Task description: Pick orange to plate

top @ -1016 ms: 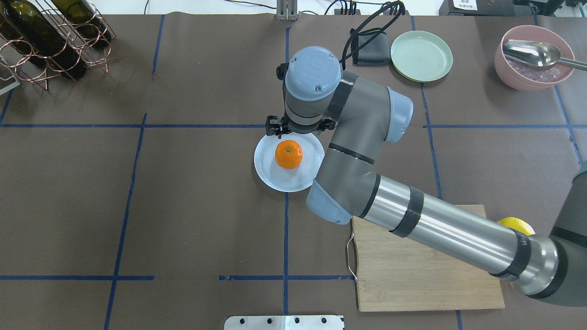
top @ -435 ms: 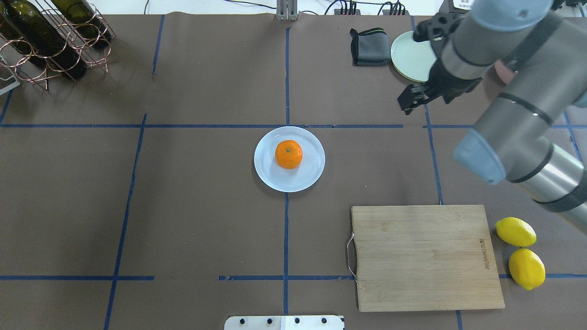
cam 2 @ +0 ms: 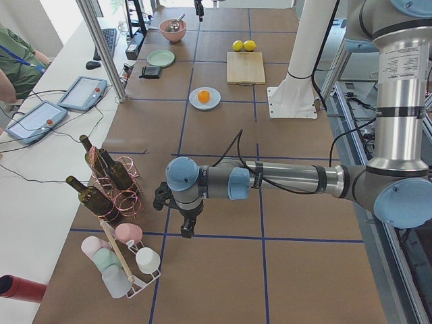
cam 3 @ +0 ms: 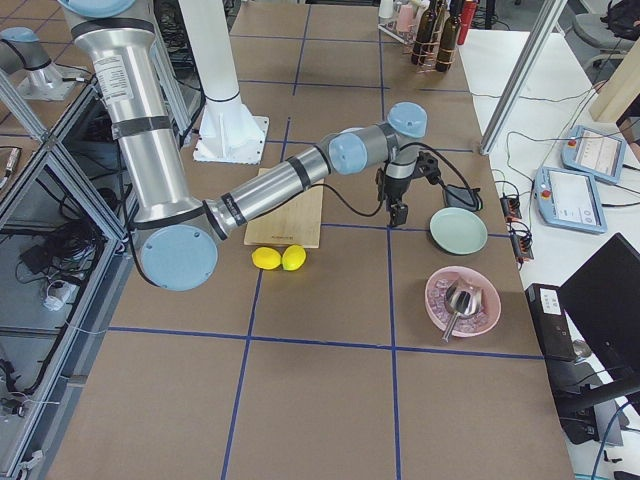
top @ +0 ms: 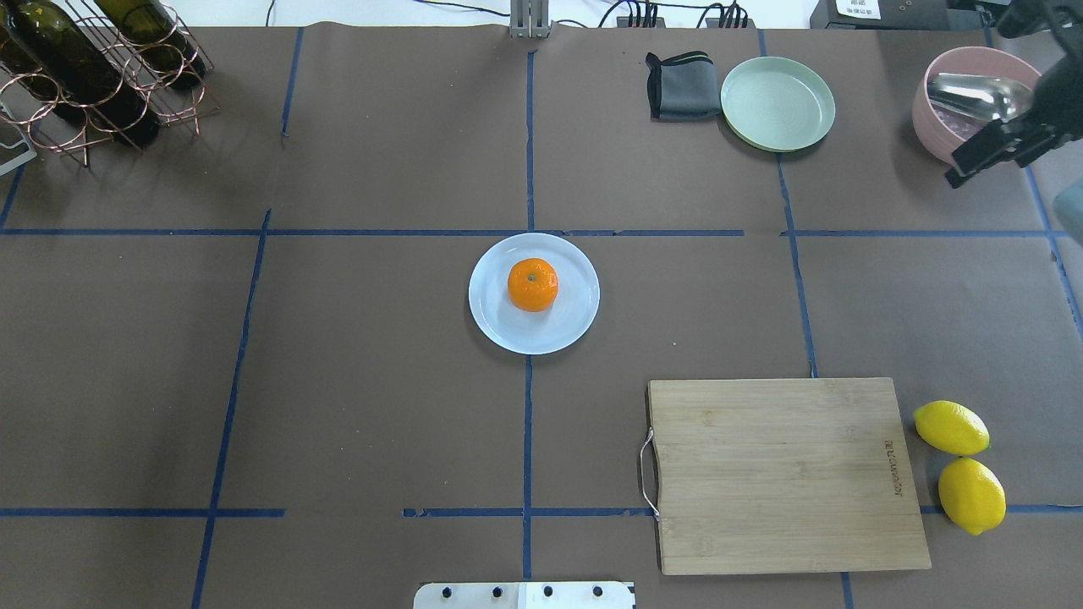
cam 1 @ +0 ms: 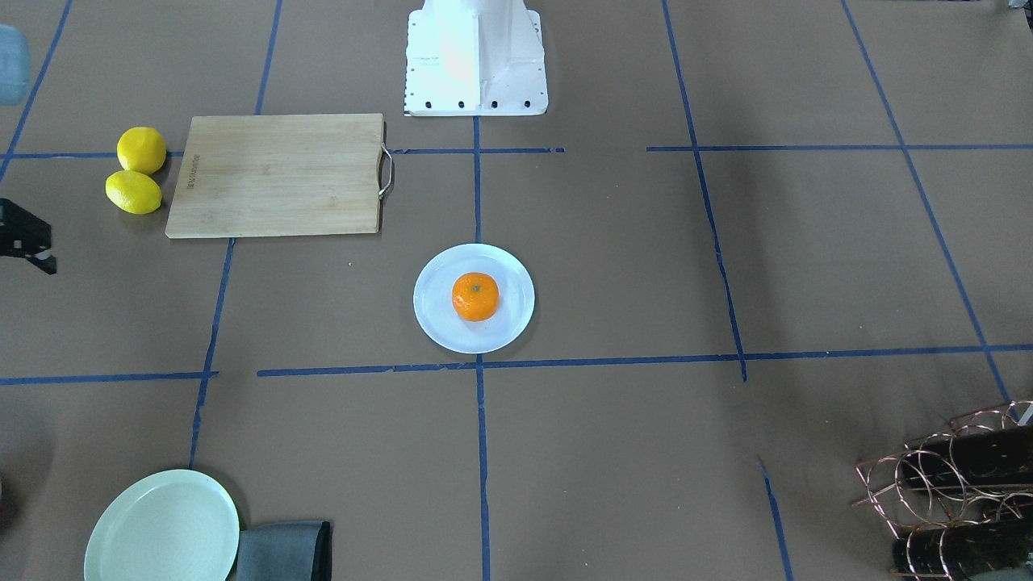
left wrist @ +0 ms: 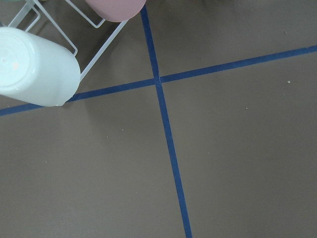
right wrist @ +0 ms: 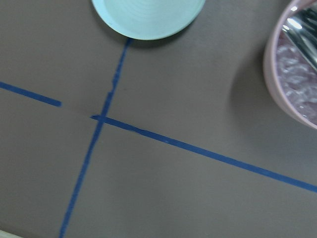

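Farther now, right tool (top: 960,173) (orange (top: 533,284) plated)

The brown table (cam 2: 223,128) under my left fingers (cam 2: 187,231) is crossed with blue tape (left wrist: 168,144), a white rack of cups sits just beyond them, and a metal post (cam 2: 102,50) rises farther off in bright light.

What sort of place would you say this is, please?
Probably a robotics lab: a robot arm over a table gridded with blue tape, props such as the orange on its plate, and teach pendants on a side bench.
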Controlling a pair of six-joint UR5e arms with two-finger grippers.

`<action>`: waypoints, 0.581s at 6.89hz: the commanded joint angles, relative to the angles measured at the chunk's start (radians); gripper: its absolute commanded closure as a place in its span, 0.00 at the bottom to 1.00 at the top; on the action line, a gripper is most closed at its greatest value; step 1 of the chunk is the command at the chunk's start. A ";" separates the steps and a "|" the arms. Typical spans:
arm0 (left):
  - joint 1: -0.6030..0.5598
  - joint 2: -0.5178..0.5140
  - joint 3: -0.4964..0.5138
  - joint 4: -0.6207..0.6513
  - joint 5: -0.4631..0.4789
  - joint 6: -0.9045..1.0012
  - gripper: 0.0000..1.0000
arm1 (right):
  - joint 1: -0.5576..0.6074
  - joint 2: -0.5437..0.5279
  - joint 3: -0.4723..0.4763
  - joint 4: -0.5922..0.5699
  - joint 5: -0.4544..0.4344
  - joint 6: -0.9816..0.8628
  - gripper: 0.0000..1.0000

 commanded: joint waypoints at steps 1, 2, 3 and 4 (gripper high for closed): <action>-0.004 -0.001 0.000 -0.001 -0.001 -0.002 0.00 | 0.160 -0.069 -0.123 0.001 0.047 -0.255 0.00; -0.004 -0.002 0.000 -0.001 -0.001 -0.002 0.00 | 0.226 -0.086 -0.211 0.001 0.067 -0.378 0.00; -0.004 -0.003 0.000 -0.001 -0.001 -0.002 0.00 | 0.302 -0.096 -0.290 0.003 0.082 -0.483 0.00; -0.004 -0.004 0.000 -0.001 -0.001 -0.002 0.00 | 0.352 -0.113 -0.294 0.003 0.082 -0.506 0.00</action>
